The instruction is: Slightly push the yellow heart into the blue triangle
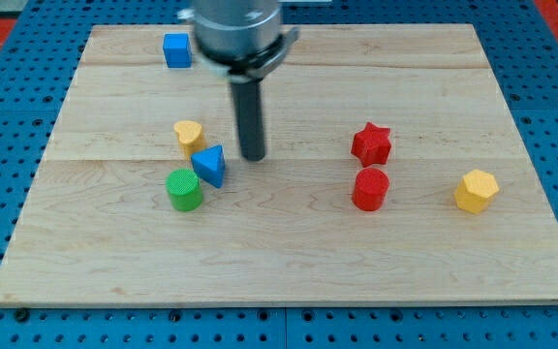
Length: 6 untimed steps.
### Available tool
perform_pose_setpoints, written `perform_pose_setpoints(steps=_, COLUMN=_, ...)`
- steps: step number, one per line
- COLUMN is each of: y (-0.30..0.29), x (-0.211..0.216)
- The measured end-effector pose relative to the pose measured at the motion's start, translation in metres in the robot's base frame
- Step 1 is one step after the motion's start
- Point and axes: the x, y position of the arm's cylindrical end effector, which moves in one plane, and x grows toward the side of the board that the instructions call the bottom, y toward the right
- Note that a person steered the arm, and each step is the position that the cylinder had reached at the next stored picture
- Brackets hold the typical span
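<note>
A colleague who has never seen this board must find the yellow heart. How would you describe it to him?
On the wooden board, look at the cluster on the view's left, just left of my tip. The yellow heart is its topmost piece, above the blue triangle and green cylinder; the other yellow block, a hexagon, sits far right.

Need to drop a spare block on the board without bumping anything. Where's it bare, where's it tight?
Bare: the middle strip between my tip and the red star, the whole bottom edge of the board, and the top right corner. Crowded: the left cluster, where the yellow heart, blue triangle and green cylinder sit nearly touching, my tip just to their right.
</note>
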Motion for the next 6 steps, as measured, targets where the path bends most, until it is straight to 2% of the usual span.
perform_pose_setpoints(steps=1, y=-0.039, x=0.003)
perform_pose_setpoints(steps=2, y=-0.042, x=0.018)
perform_pose_setpoints(steps=3, y=-0.054, x=-0.038)
perform_pose_setpoints(steps=4, y=-0.109, x=-0.051)
perform_pose_setpoints(steps=5, y=-0.133, x=-0.026)
perform_pose_setpoints(steps=6, y=-0.080, x=-0.021)
